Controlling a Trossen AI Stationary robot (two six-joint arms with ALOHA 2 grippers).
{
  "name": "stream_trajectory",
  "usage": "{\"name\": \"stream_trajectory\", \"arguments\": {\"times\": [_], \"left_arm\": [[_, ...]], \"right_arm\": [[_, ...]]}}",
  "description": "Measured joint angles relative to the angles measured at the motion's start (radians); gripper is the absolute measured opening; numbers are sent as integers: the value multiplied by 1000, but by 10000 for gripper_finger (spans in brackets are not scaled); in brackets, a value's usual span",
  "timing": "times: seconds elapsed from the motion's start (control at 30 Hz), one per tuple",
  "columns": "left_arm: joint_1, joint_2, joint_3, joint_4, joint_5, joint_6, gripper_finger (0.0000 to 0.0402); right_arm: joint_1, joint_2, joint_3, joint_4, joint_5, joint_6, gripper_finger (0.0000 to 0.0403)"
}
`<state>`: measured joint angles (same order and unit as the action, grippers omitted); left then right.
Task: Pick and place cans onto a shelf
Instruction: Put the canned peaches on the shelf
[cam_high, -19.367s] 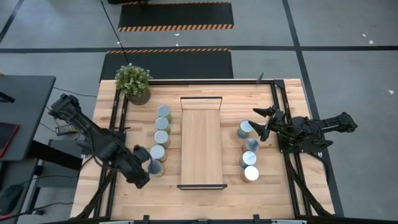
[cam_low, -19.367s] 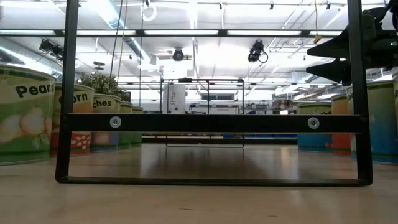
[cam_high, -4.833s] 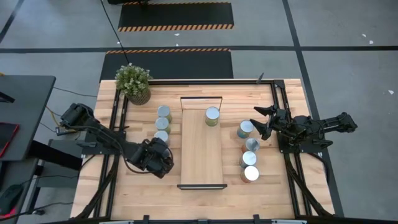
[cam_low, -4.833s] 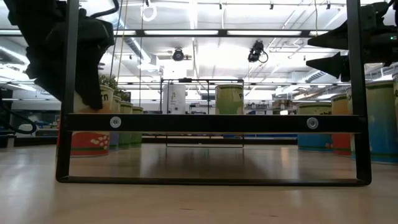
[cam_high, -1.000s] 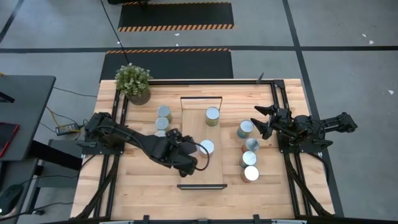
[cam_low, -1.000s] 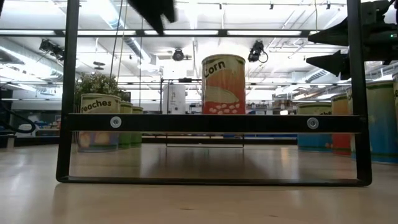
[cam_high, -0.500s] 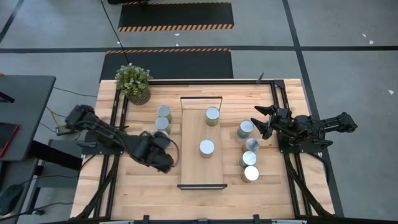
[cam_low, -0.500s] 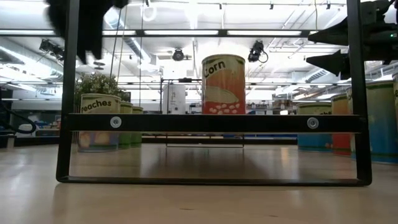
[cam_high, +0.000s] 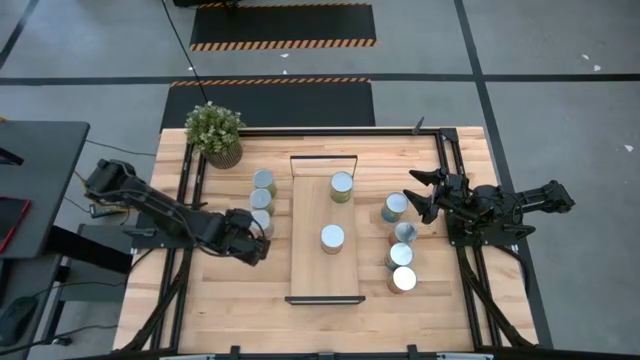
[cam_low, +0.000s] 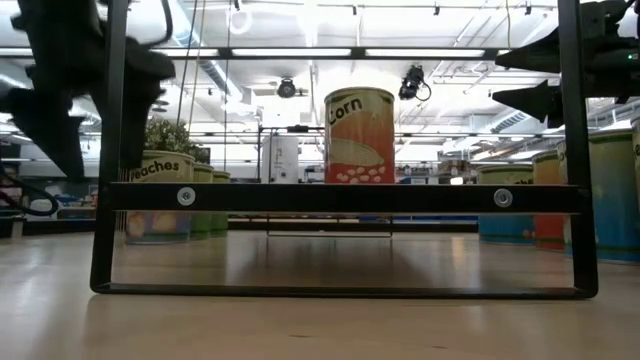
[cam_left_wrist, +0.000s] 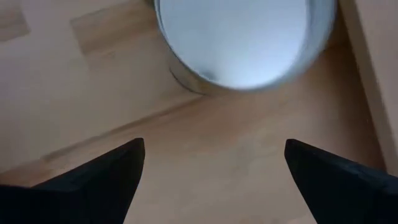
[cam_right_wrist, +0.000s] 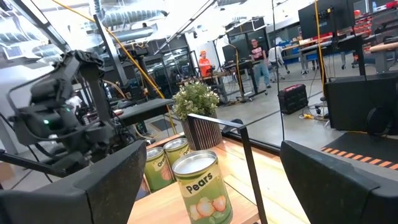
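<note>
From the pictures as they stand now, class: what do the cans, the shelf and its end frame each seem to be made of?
The cans: probably metal, going by the shiny silver tops; the sides carry printed labels, likely paper, reading Corn and Pears.
The shelf: light wood, matt, with visible grain.
The end frame: thin dark bars, probably painted metal, fixed with round screw heads.

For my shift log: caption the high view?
Two cans on the shelf; open left gripper over the left can row, right gripper waiting open.
</note>
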<state>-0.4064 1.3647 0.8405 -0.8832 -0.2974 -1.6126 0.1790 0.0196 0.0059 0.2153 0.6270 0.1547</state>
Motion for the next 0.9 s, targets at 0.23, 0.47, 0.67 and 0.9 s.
{"name": "stream_trajectory", "arguments": {"times": [0.23, 0.47, 0.67, 0.9], "left_arm": [[70, 3, -31, 103, -66, 108, 392], [96, 27, -31, 130, -151, 181, 392], [97, 54, -30, 139, -205, 222, 392], [84, 70, -30, 168, -265, 238, 385]], "right_arm": [[0, 0, 0, 0, 0, 0, 378], [0, 0, 0, 0, 0, 0, 378], [0, 0, 0, 0, 0, 0, 378], [0, 0, 0, 2, 0, 0, 378]]}}
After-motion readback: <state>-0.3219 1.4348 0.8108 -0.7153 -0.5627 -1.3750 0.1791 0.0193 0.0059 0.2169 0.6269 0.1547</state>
